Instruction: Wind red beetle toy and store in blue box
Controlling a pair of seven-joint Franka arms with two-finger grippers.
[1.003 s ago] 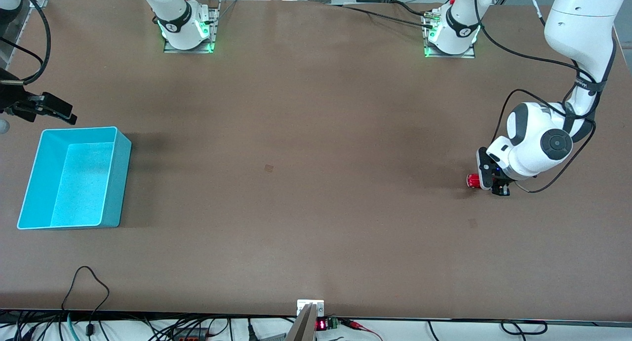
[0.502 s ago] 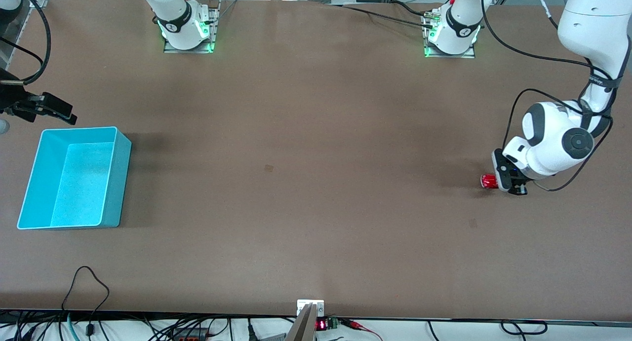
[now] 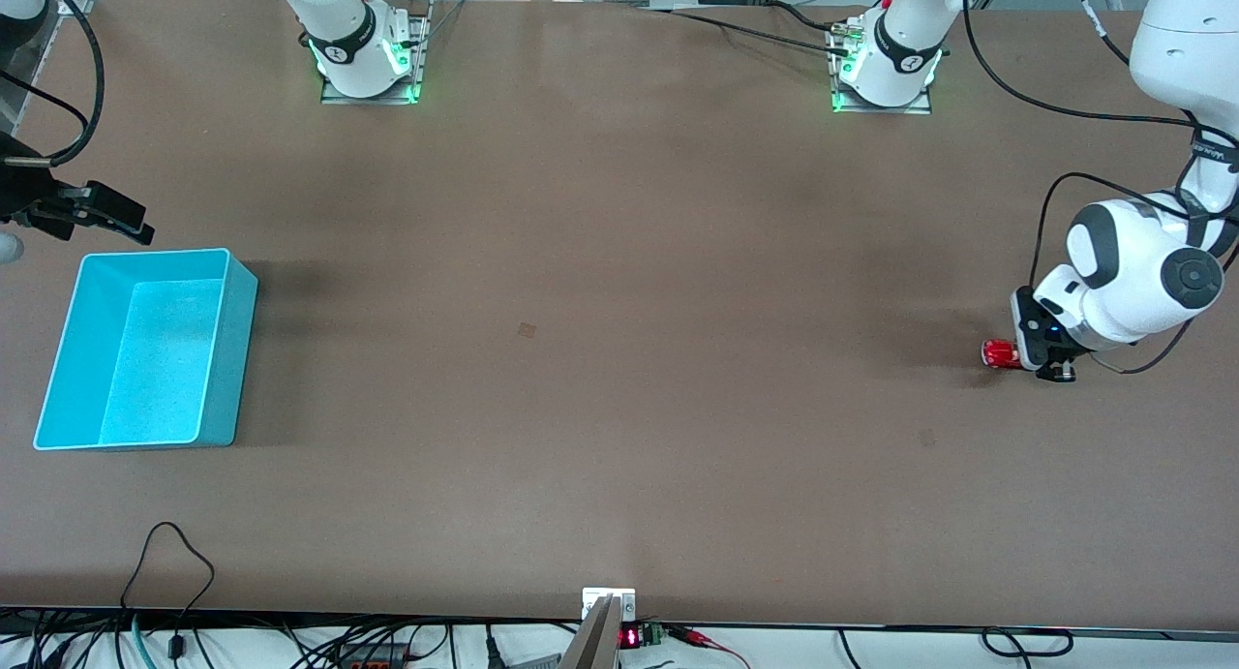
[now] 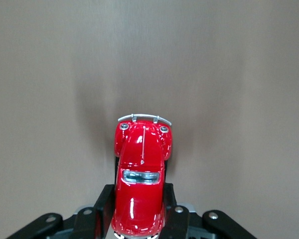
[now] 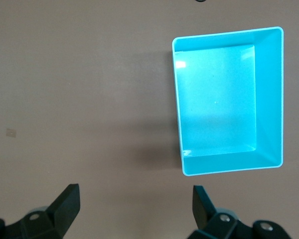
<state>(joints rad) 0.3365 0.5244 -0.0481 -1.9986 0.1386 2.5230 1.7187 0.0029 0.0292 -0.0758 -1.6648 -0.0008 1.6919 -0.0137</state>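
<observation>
The left hand [image 3: 1041, 357], clamped on the tiny glossy red beetle-shaped toy car [image 3: 999, 353], is farther toward the left arm's end of the brown tabletop [image 3: 619, 359] than a second ago, sliding toward three o'clock in the front view. The car comes along with it, low against the surface, with its silvery bumper pointing toward nine o'clock. The left arm's white wrist and elbow shift the same way.
</observation>
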